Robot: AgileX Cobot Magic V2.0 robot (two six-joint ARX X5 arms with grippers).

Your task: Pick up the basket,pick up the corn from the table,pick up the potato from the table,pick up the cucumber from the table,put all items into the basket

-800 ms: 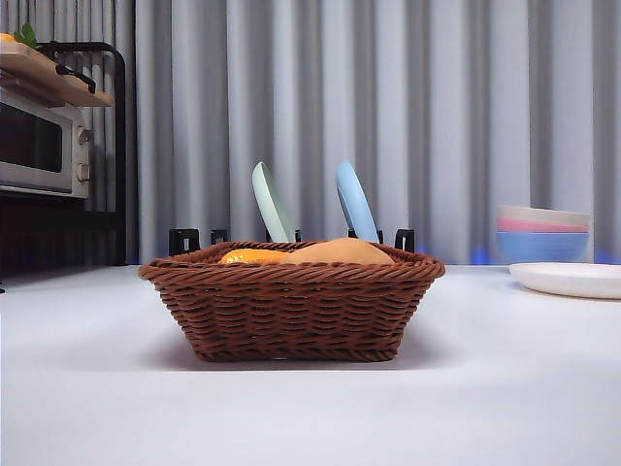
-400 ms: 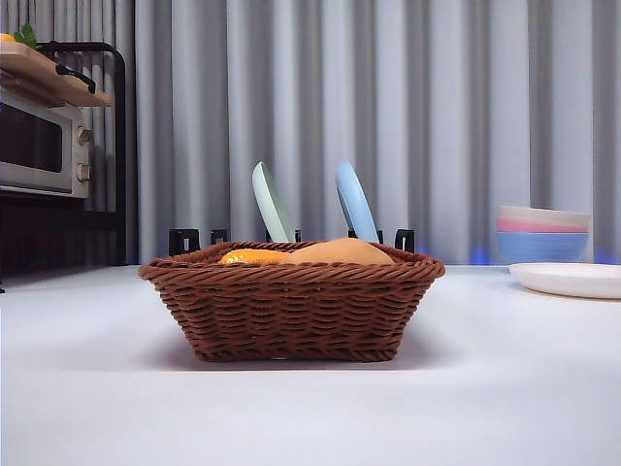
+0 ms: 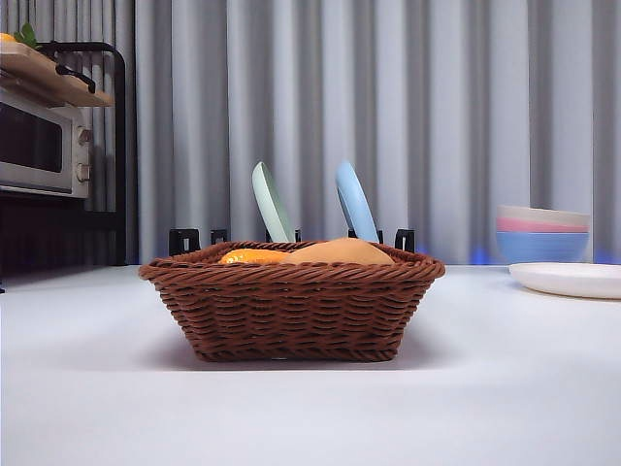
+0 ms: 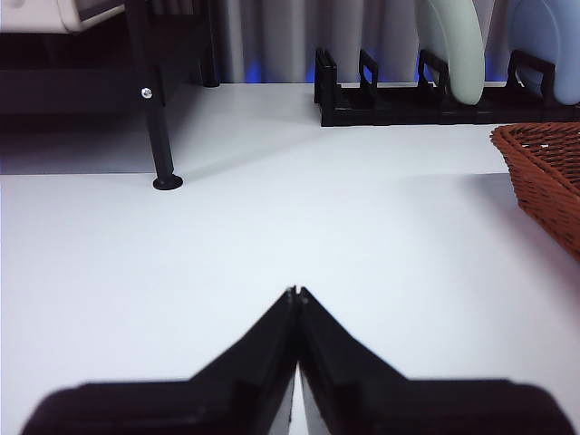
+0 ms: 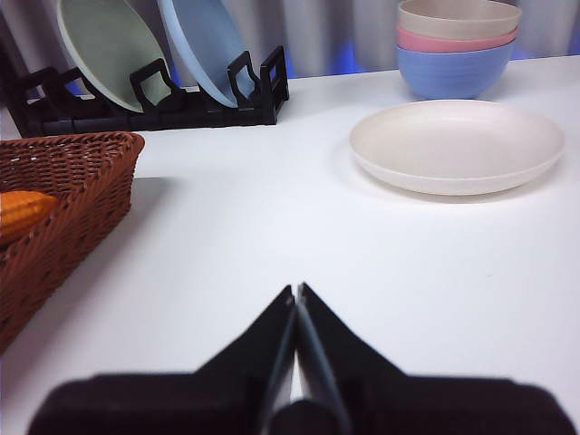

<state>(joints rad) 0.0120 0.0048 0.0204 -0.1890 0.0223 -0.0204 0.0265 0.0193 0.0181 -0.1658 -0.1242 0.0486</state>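
You get soft, even light from overhead; nothing is dim. In the front view the basket (image 3: 291,306) drops a faint, blurred shadow on the table (image 3: 310,417), whose near strip at the frame's bottom is out of focus. A blue fringe glows along the curtain's foot. In both wrist views the table washes out nearly white, and the lower edges blur.
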